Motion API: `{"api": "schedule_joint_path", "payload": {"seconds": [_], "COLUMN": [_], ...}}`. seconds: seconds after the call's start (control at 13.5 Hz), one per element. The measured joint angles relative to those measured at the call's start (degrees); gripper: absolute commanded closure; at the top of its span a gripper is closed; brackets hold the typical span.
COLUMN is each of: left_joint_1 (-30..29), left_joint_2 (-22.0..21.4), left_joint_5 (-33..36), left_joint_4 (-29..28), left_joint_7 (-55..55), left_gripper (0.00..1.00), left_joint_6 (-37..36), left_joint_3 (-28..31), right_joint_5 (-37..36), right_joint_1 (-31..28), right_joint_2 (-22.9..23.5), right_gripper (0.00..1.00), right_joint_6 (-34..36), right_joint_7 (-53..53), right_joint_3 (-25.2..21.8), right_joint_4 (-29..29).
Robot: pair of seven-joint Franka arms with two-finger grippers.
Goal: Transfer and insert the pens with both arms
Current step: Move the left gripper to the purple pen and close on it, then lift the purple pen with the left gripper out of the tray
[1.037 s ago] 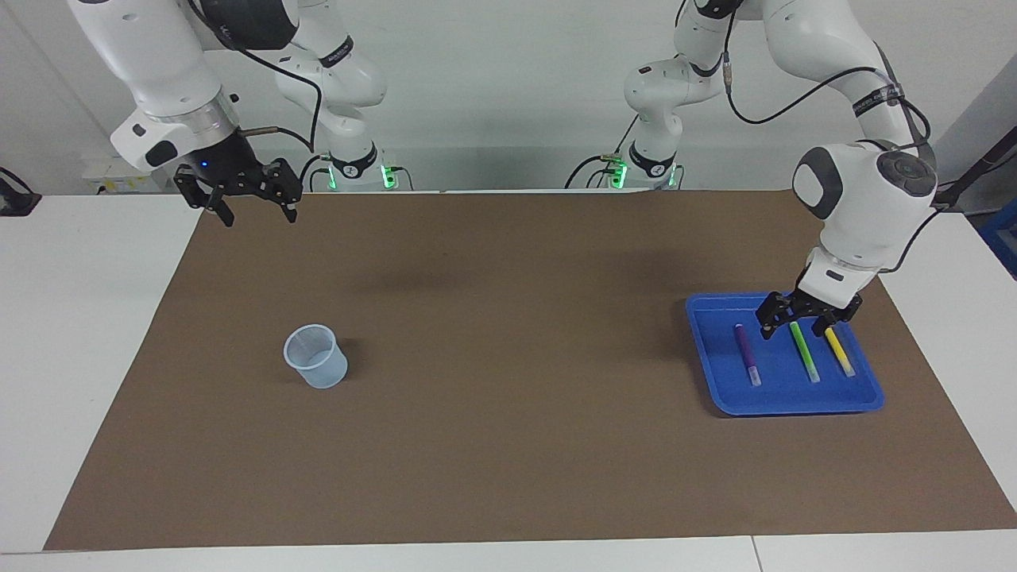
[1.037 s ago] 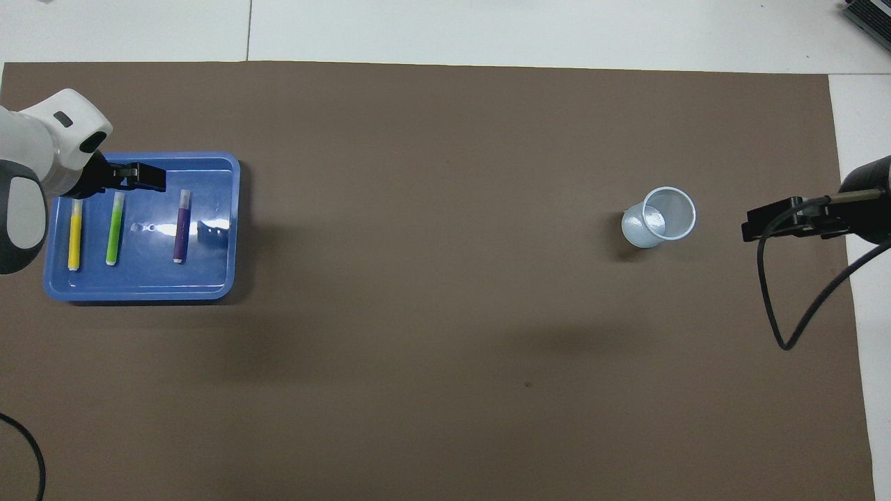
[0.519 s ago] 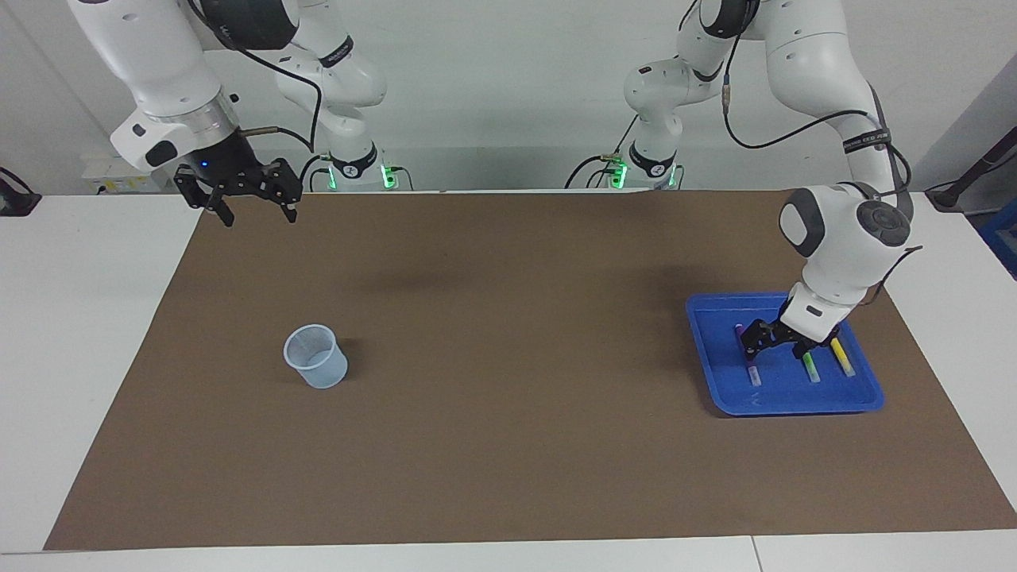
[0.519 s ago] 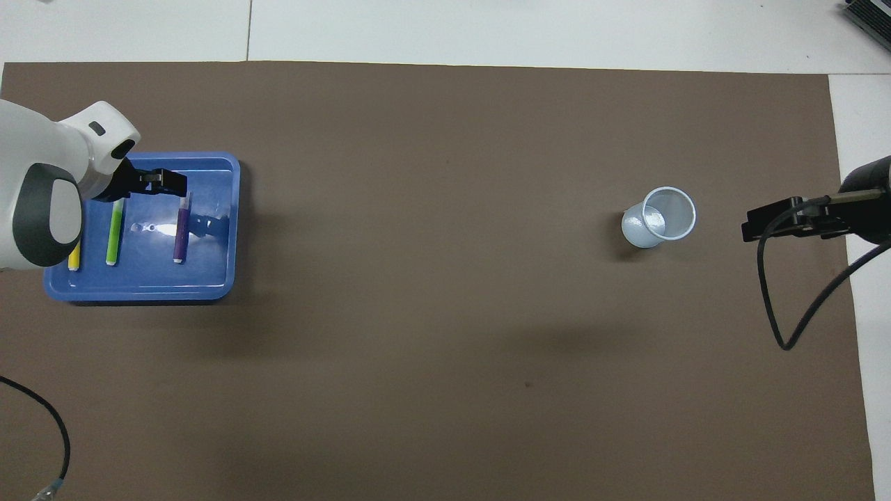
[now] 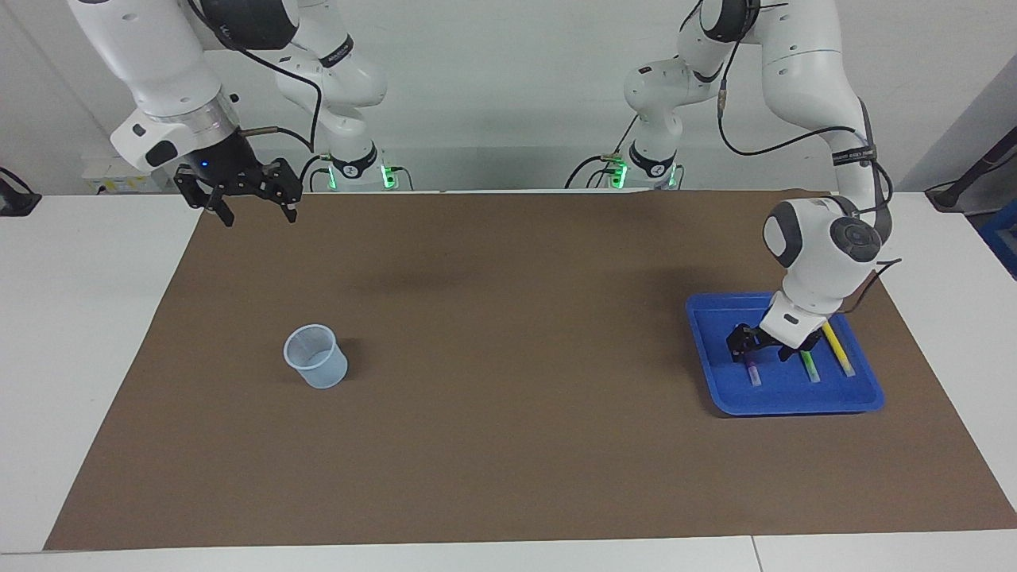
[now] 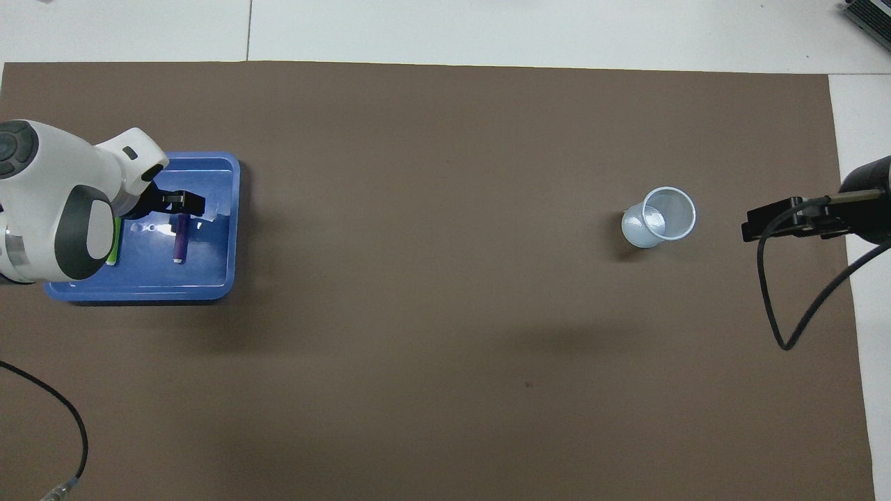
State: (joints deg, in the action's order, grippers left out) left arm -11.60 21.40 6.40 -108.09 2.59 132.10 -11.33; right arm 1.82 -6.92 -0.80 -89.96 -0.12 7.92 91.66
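Three pens lie side by side in a blue tray (image 5: 783, 397) at the left arm's end of the table: purple (image 5: 752, 373), green (image 5: 809, 366) and yellow (image 5: 838, 350). My left gripper (image 5: 761, 348) is low in the tray, open, with its fingers on either side of the purple pen's end farther from the robots. From overhead the left gripper (image 6: 178, 203) covers that end of the purple pen (image 6: 180, 245). The arm hides the yellow pen and most of the green pen (image 6: 113, 245). My right gripper (image 5: 260, 216) waits open, high over the mat's corner.
A pale translucent cup (image 5: 316, 356) stands upright on the brown mat toward the right arm's end, also seen from overhead as the cup (image 6: 660, 216). A black cable (image 6: 786, 306) hangs from the right arm. White table borders the mat.
The left gripper has dropped into the tray. The right arm has not moved.
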Motion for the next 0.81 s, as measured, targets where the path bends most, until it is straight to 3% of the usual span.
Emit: {"api": "schedule_joint_path", "payload": {"seconds": [0.15,0.81], "left_joint_1": [-0.1,0.03], "left_joint_2": [0.03,0.03], "left_joint_5": [0.17,0.18], "left_joint_4": [-0.75,-1.25], "left_joint_7": [0.02,-0.46], "left_gripper": [0.2,0.29], "left_joint_6": [0.3,1.22], "left_joint_3": [0.14,-0.05], "right_joint_5": [0.0,0.0], "right_joint_1": [0.0,0.0], "right_joint_2": [0.0,-0.1], "right_gripper": [0.0,0.0], "right_joint_6": [0.0,0.12], "right_joint_7": [0.0,0.0], "right_joint_3": [0.0,0.0], "right_joint_4": [0.0,0.48]}}
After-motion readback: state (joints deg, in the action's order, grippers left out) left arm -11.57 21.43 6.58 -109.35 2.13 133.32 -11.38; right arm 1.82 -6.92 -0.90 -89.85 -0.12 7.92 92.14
